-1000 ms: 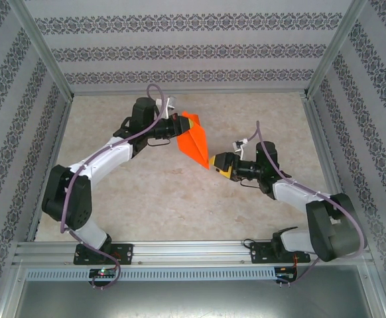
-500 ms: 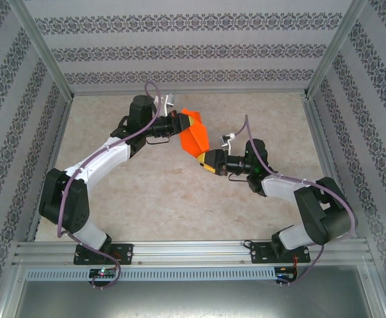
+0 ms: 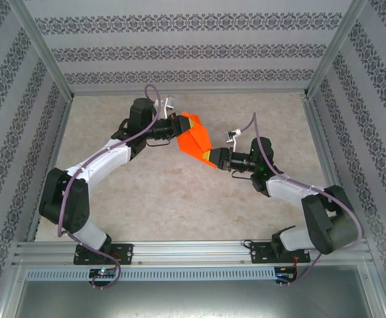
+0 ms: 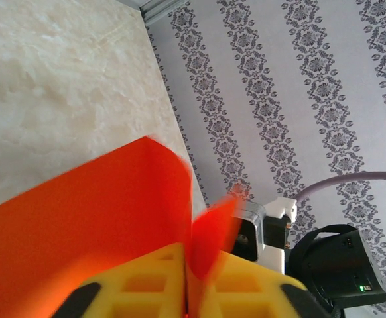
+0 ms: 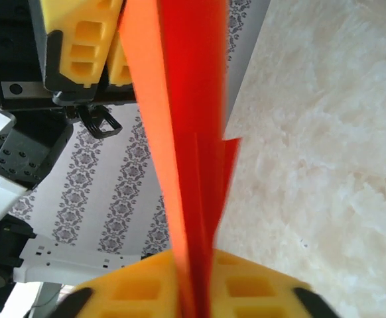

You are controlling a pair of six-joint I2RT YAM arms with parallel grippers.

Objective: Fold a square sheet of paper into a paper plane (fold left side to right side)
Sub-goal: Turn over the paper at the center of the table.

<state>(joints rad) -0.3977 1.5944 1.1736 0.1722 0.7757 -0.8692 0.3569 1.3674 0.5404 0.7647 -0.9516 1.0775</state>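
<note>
Left gripper pinches the folded orange paper at its far-left edge; right gripper clamps its near-right tip, holding it above the table between them.

Left gripper: jaws pinched on the orange paper — arm angled inward.
Right gripper: pinched on its near tip.

Left arm: is showing long white parts and fat black joints.
Right arm: is showing the same white and black.
Cords: a pale purple one is running along each arm.
Left gripper: is wearing yellow blocky fingers with square holes.
Right gripper: is wearing the same yellow fingers.
Left wrist: is showing black metal dotted with tiny screws.
Bases: are looking black and flat.
</note>
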